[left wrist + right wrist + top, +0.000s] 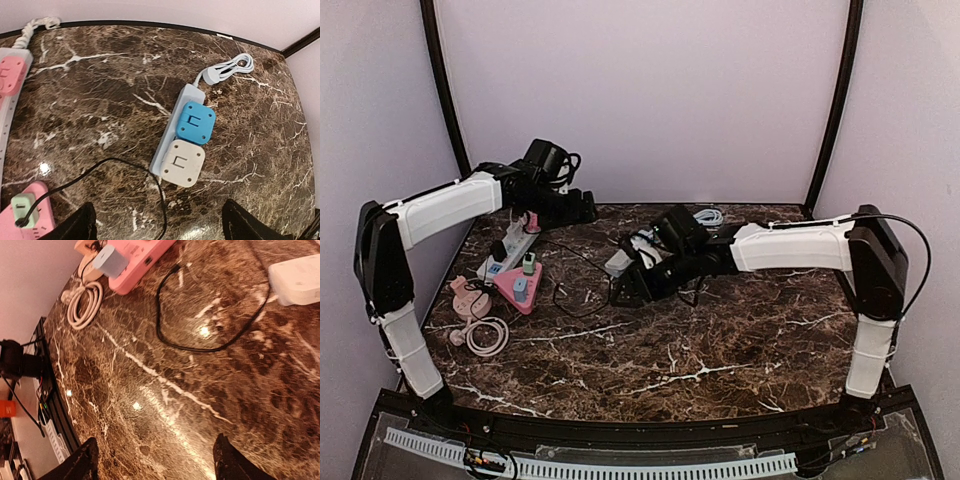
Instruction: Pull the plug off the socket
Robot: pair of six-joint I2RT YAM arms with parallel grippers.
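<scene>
The pulling is looking unfinished, as far as I can judge. On the pale power strip (169, 137), which is lying toward the middle of the desk's (720, 340) far edge, the blue plug (196, 122) and the beige plug (183, 162) are both sitting fully seated. Which one is meant, I cannot tell. The left hand (157, 212) is hanging with its fingers apart, gripping nothing. The right hand (156, 440) is likewise spread and carrying nothing. Grasping and pulling are remaining.
</scene>
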